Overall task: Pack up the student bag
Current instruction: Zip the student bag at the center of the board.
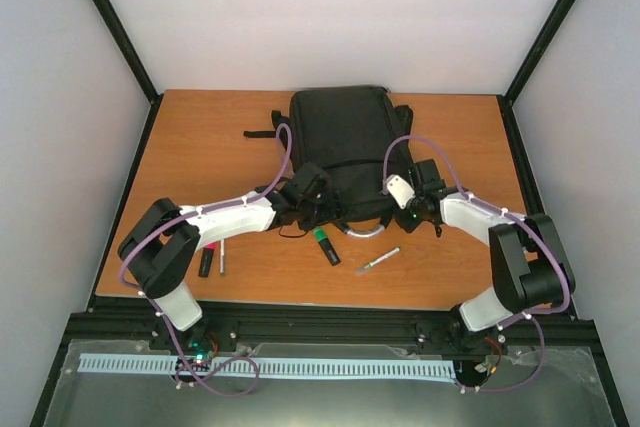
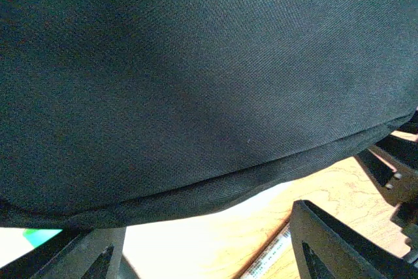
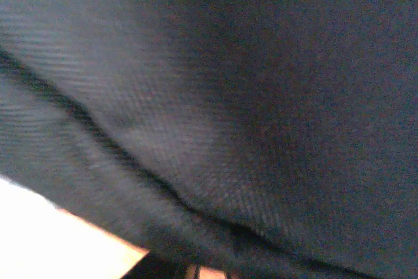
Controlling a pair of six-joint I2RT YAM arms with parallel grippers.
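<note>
The student bag (image 1: 340,142) is a large black backpack lying flat at the back middle of the table, its pale grey loop handle (image 1: 365,231) at the near edge. My left gripper (image 1: 318,209) is at the bag's near left edge. In the left wrist view it (image 2: 206,221) stands open just below the black fabric (image 2: 196,83), with the table and a white pen between its fingers (image 2: 323,240). My right gripper (image 1: 408,209) is at the bag's near right edge. Black fabric (image 3: 248,96) fills the right wrist view and hides its fingers.
On the wooden table (image 1: 200,147) in front of the bag lie a green highlighter (image 1: 325,245) and a pale pen (image 1: 377,261). A black marker (image 1: 206,261) and a thin pen (image 1: 222,255) lie under the left arm. A white pen (image 2: 271,258) shows by the left fingers.
</note>
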